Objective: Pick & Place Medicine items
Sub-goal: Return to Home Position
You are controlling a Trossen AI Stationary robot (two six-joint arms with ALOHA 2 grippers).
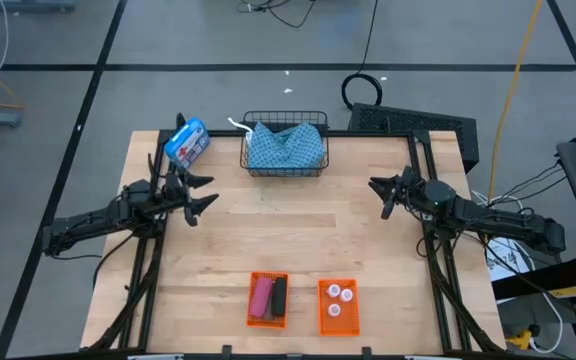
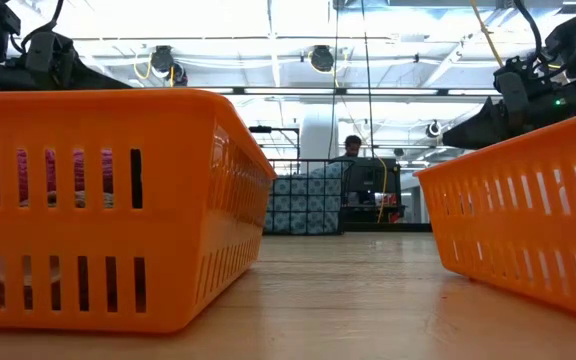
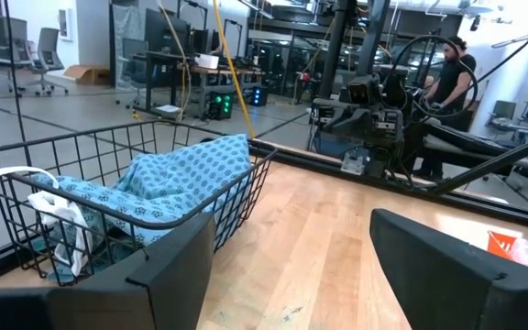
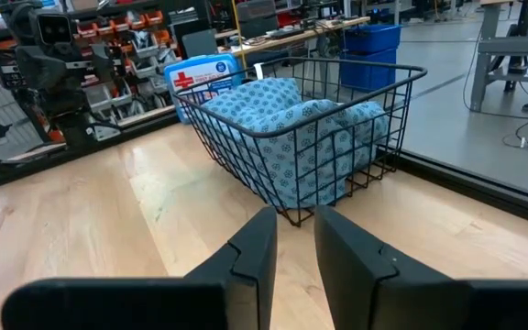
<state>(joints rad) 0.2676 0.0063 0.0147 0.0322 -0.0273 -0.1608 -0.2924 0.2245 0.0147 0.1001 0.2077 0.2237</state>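
Along the near edge of the pale wooden counter (image 1: 298,230) sit two small orange plastic baskets with slotted walls, side by side. The left orange basket (image 1: 268,300) holds a pink oblong piece (image 1: 260,297) and a black oblong piece (image 1: 279,293) lying next to each other. The right orange basket (image 1: 336,305) holds three tiny round white bottles (image 1: 339,295), grouped together so that like goes with like.

At the middle of the far edge stands a black wire basket (image 1: 284,145), stuffed with a soft, crumpled blue patterned cloth (image 4: 291,128). A blue-and-white package (image 1: 187,142) with a red cross rests at the far left corner.

Both dark arms reach in low from the side edges, well apart from every basket. The left hand (image 3: 291,240) is spread wide and carries nothing. The right hand (image 4: 293,225) has its fingers only slightly apart, also carrying nothing. With everything contained, the sorting looks finished, and the arms appear to be parked clear of the work.
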